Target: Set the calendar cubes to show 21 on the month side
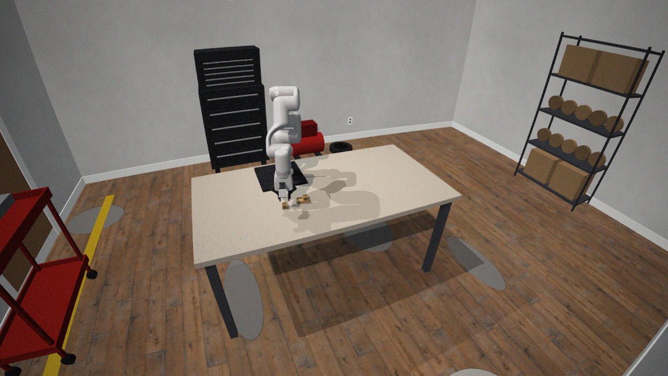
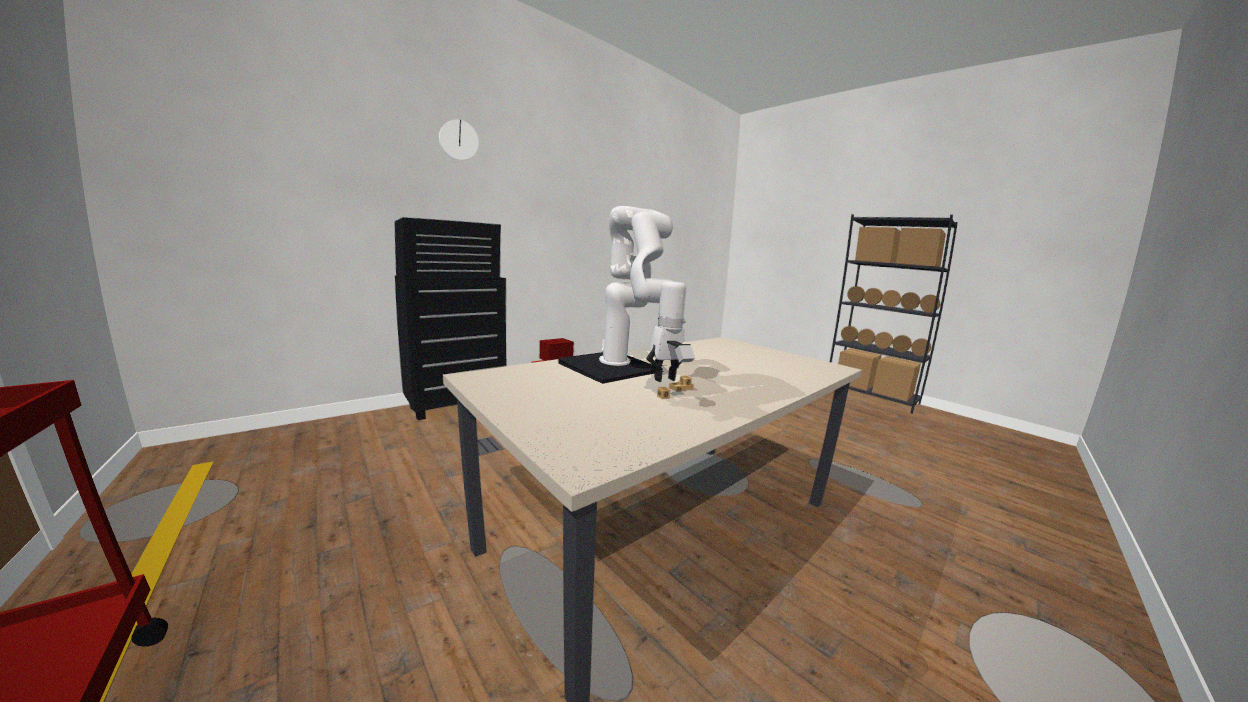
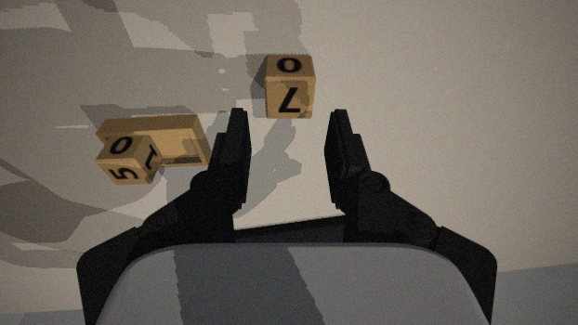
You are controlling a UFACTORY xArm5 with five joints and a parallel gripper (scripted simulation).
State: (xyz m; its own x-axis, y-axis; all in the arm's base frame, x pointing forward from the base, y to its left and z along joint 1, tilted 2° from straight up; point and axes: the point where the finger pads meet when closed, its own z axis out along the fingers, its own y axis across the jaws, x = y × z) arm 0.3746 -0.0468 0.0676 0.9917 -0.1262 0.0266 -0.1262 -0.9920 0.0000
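End effector: black two-fingered gripper, released, fingers apart with nothing between them
Loose cube: light-brown wooden cube on the pale surface, faces showing 0 and 7
Tray: small light-brown wooden tray, near the loose cube
Second cube: matching wooden cube, askew at the tray, showing 0, 5, 1

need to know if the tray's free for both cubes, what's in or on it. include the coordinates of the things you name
One cube (image 3: 123, 160) (image 1: 305, 197) sits askew over one end of the tray (image 3: 153, 123) (image 1: 303, 201); whatever it covers there can't be seen.
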